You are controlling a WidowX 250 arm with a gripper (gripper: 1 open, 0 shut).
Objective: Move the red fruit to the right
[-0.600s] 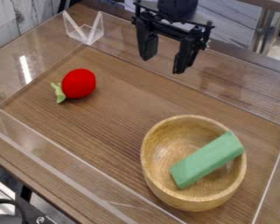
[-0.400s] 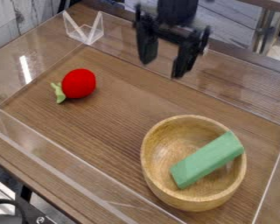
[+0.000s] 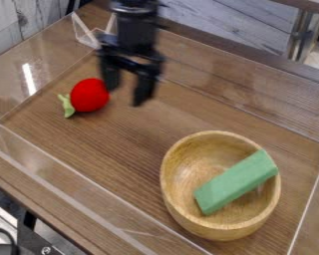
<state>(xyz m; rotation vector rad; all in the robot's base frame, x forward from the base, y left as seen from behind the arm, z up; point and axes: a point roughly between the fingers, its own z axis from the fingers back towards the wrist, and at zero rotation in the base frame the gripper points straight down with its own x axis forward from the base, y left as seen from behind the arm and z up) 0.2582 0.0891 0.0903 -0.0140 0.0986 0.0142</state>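
Nothing moved yet: red fruit (image 3: pixel 89 95) resting untouched on the worktop (image 3: pixel 136 149) near its left edge, whole carry to the right remaining. Claw (image 3: pixel 127 86) spread wide, empty, pointing down, just right of the fruit, not around it.

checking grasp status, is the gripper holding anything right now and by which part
Nothing is held. The gripper is open, just right of the red fruit, which lies on the table.
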